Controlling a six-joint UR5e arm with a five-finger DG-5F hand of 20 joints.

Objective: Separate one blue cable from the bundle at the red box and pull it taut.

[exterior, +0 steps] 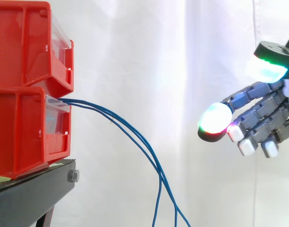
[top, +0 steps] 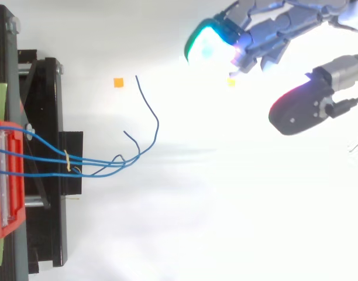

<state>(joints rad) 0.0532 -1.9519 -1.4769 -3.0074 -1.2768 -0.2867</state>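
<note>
Several thin blue cables (exterior: 135, 137) come out of the front of the lower red box (exterior: 26, 132) and droop down to the right in a loose bundle. From above, the blue cables (top: 109, 161) leave the red box (top: 6, 175), pass a small yellow tie, and fan out with free ends curling away. My hand (exterior: 265, 116) hangs well to the right of the cables, apart from them, open with its fingers extended and spread and nothing between them. In the top view the hand (top: 267, 32) sits at the upper right, its glowing pads pointing toward the cables.
Two red boxes are stacked, the upper red box (exterior: 31, 47) on the lower, on a black stand (exterior: 36, 189). Small orange (top: 118, 82) and yellow (top: 231, 82) markers lie on the white floor. A white curtain hangs behind.
</note>
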